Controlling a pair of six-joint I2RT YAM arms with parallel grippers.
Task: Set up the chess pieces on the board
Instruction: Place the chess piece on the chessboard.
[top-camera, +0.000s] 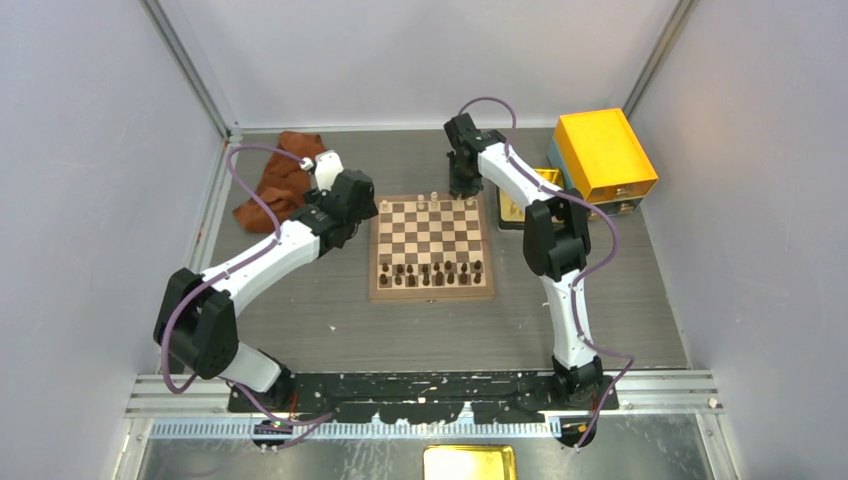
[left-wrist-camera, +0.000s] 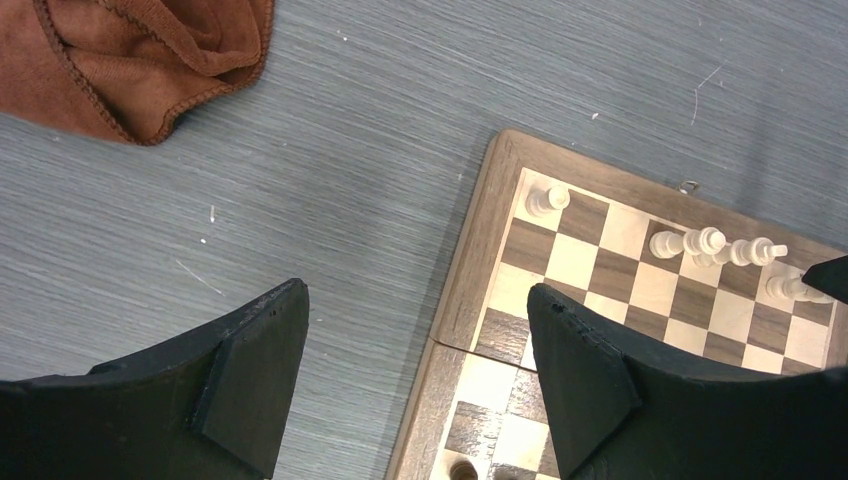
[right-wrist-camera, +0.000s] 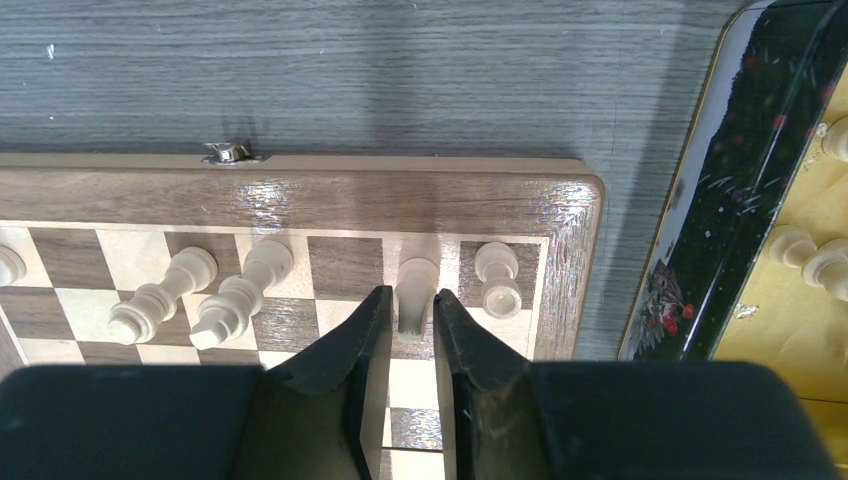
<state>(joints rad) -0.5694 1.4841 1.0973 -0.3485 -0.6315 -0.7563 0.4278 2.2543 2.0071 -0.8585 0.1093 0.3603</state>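
Now the right jaws nip a cream chessman (right-wrist-camera: 417, 285) by its stem; probably light, tippy. Left jaws gape wide.

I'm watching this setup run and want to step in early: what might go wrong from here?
The right gripper clamps a pale piece right beside the corner piece; opening wide may topple that neighbour. The open left gripper hangs over the board edge and might nudge it.

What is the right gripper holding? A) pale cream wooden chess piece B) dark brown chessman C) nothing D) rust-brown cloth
A: the right wrist view shows the right gripper closed on a pale cream wooden chess piece standing on the checkered wooden board.
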